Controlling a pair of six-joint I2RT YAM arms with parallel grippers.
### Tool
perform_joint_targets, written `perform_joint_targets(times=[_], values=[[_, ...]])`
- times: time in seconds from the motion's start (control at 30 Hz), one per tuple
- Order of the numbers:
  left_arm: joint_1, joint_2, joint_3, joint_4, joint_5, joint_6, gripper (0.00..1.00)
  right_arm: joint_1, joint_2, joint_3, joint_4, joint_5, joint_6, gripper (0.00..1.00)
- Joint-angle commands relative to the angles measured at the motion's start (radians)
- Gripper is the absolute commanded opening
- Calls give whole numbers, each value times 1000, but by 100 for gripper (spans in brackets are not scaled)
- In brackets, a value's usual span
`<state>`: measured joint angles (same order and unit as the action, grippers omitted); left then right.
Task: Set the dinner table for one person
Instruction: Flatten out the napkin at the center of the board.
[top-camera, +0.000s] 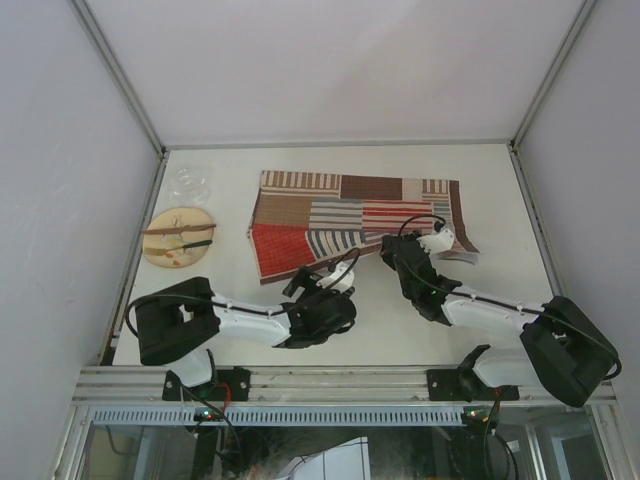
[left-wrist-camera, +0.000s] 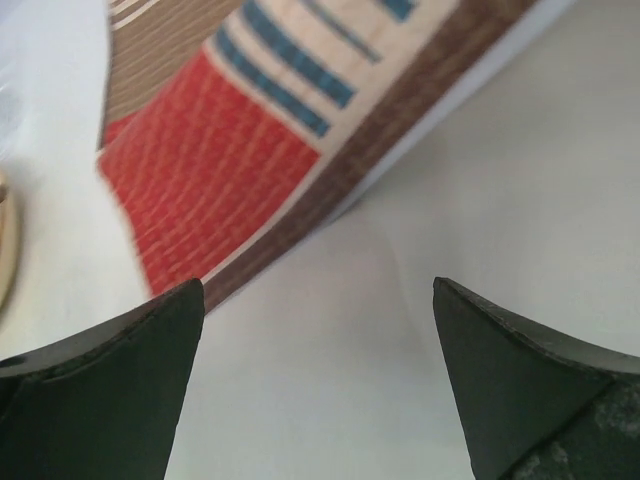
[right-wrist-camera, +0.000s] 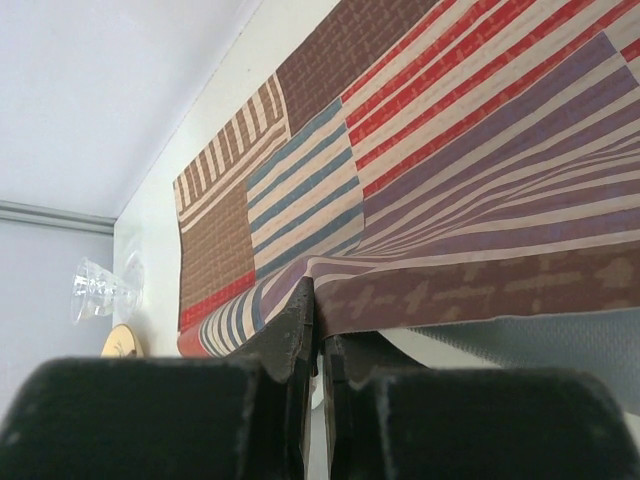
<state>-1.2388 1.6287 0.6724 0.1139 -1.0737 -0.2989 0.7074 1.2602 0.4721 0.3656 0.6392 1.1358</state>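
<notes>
The dinner table (top-camera: 400, 320) is a matte white top with aluminium rails. On it lies a red, brown and blue striped placemat (top-camera: 340, 220). Its front right corner is lifted and curled, and my right gripper (top-camera: 438, 241) is shut on that edge. In the right wrist view the shut right gripper (right-wrist-camera: 320, 325) pinches the placemat (right-wrist-camera: 470, 170), which slopes down from the jaws. My left gripper (top-camera: 318, 276) stands open just in front of the placemat's front left corner. In the left wrist view the left gripper (left-wrist-camera: 318, 290) holds nothing, over bare table (left-wrist-camera: 480, 150) near the placemat corner (left-wrist-camera: 220, 170).
A round tan plate (top-camera: 170, 250) with cutlery (top-camera: 182, 236) lying across it sits at the left edge. A clear glass (top-camera: 190, 183) lies behind it, also seen as a glass (right-wrist-camera: 100, 290) in the right wrist view. Grey walls enclose the table on three sides.
</notes>
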Motion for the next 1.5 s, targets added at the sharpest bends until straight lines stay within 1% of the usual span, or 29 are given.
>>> perform_joint_targets(times=[0.0,0.07,0.13,0.23,0.33,0.4,0.57,0.63,0.73,0.9,1.03,1.27,1.37,1.47], values=[[-5,-13,50,114,186,153,99,4,-28,3,39,36,-26,0],[-6,2,62,121,226,207,99,4,-28,3,37,35,-30,0],[-2,22,73,130,227,260,99,4,-30,2,36,37,-30,0],[11,37,66,157,267,333,99,4,-35,-4,43,35,-33,0],[53,32,14,235,355,382,99,4,-47,-16,52,41,-31,0],[87,36,-4,257,404,413,99,4,-56,-26,61,43,-30,0],[147,77,38,245,449,518,99,4,-61,-47,82,34,-17,0],[175,95,55,255,493,529,99,4,-53,-50,93,28,-13,0],[189,132,90,281,507,539,99,1,-39,-49,116,16,-10,0],[196,171,95,341,545,493,99,-9,-49,-43,103,18,-26,0],[195,195,68,430,489,485,99,-14,-67,-43,98,21,-42,0],[205,245,91,483,371,543,99,-13,-82,-49,81,31,-48,0],[210,226,74,528,311,558,99,-13,-82,-49,80,31,-47,0],[210,189,45,576,208,583,96,-13,-79,-49,81,33,-50,0]])
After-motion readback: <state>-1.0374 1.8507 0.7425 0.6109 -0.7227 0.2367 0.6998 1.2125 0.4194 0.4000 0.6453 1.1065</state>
